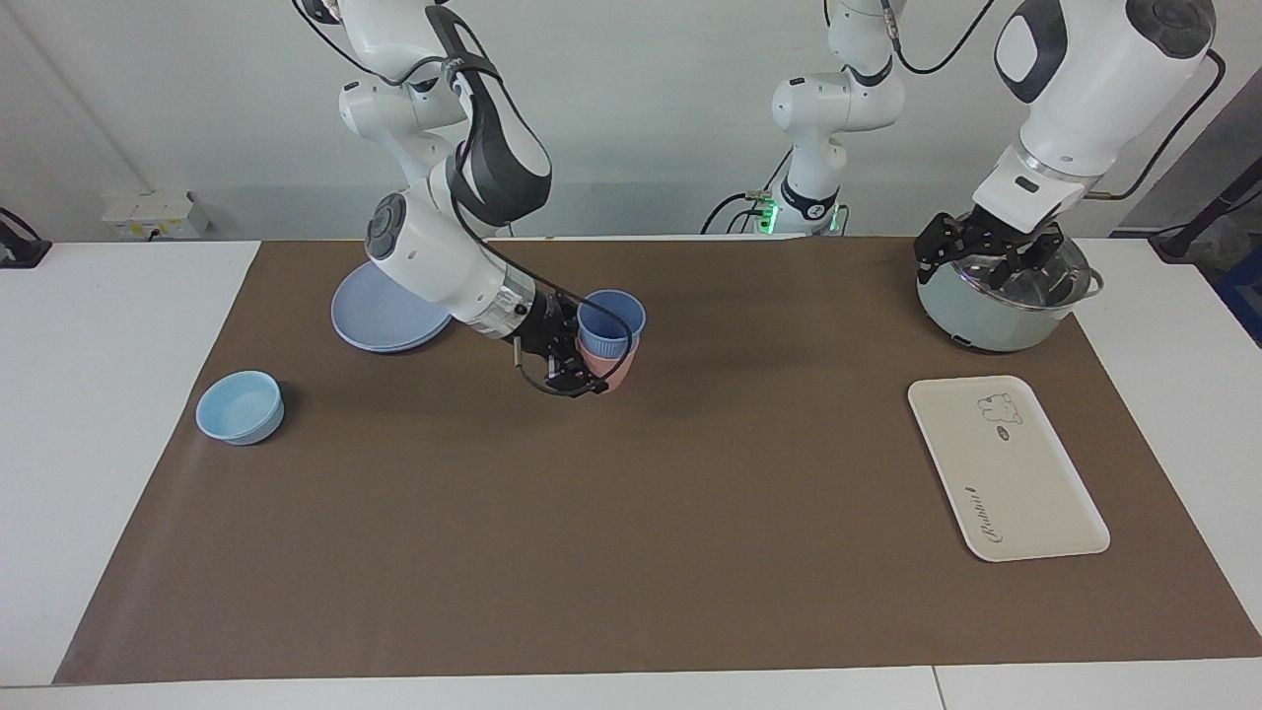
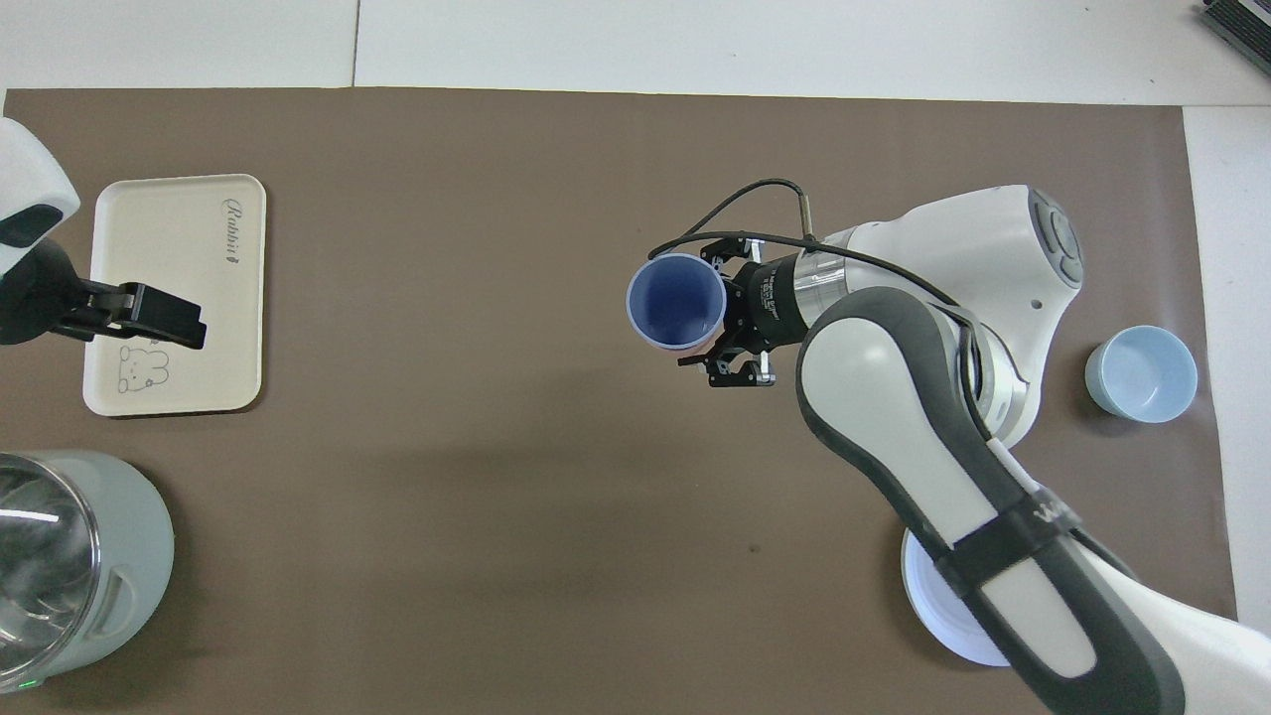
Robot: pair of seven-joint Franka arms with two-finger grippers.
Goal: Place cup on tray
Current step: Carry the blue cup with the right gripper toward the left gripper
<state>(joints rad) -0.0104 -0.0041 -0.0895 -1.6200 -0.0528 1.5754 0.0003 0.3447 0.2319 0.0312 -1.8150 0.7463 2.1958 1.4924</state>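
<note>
The salmon-pink cup shows only as a sliver in the facing view, masked by the periwinkle cup nested in it and by the right gripper; from overhead it disappears almost entirely. The round blue plate, nearer the robots, is partly covered by the right arm in both views. The lidded pot, at the left arm's end of the table, is cut off by the overhead view's edge. The left gripper, over the tray, overlaps the pot's lid only in the facing view; its finger state cannot be read.
</note>
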